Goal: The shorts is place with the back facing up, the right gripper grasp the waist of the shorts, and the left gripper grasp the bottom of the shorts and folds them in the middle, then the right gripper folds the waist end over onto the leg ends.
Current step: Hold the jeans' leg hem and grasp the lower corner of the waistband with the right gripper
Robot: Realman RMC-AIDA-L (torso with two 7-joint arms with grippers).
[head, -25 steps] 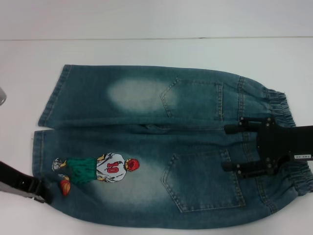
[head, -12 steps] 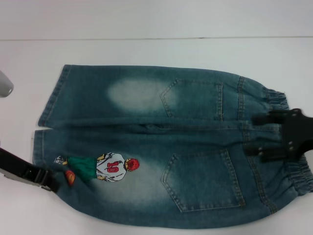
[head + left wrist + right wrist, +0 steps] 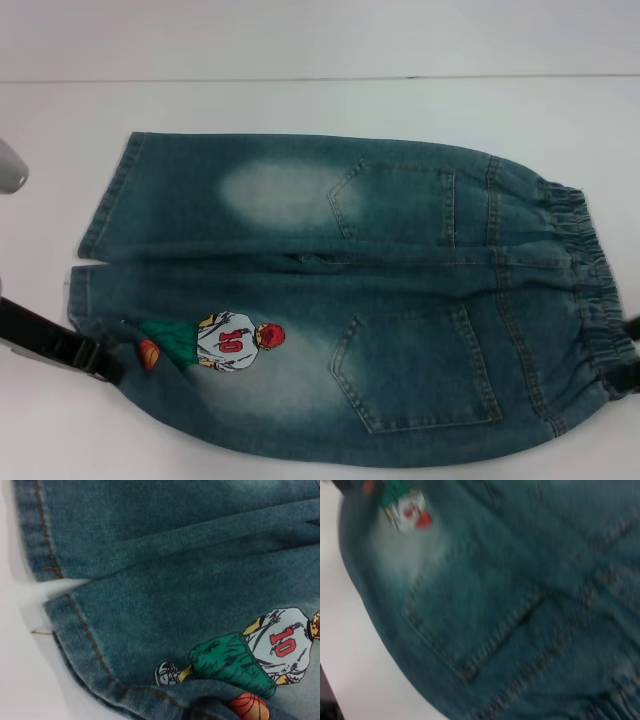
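Observation:
The shorts (image 3: 330, 290) lie flat, back pockets up, on the white table. The ruffled waist (image 3: 590, 290) is at the right and the leg hems (image 3: 100, 200) at the left. My left gripper (image 3: 100, 362) presses into the near leg's hem corner, where the denim bunches beside the cartoon player (image 3: 225, 342). The left wrist view shows that hem (image 3: 80, 630) and the print (image 3: 280, 640) close up, with the fabric rolled over near the orange ball (image 3: 247, 705). My right gripper (image 3: 630, 355) shows only as two separate black tips at the right edge, by the waistband's near end. The right wrist view shows a back pocket (image 3: 475, 620).
The white table (image 3: 300, 105) runs on behind the shorts to a wall line. A strip of bare table lies left of the hems. A silver-grey piece of the left arm (image 3: 8, 170) sticks in at the left edge.
My right gripper has drawn back rightward off the pocket area to the waistband's outer edge. The left gripper has pushed farther into the near hem, bunching the denim over the cartoon's feet.

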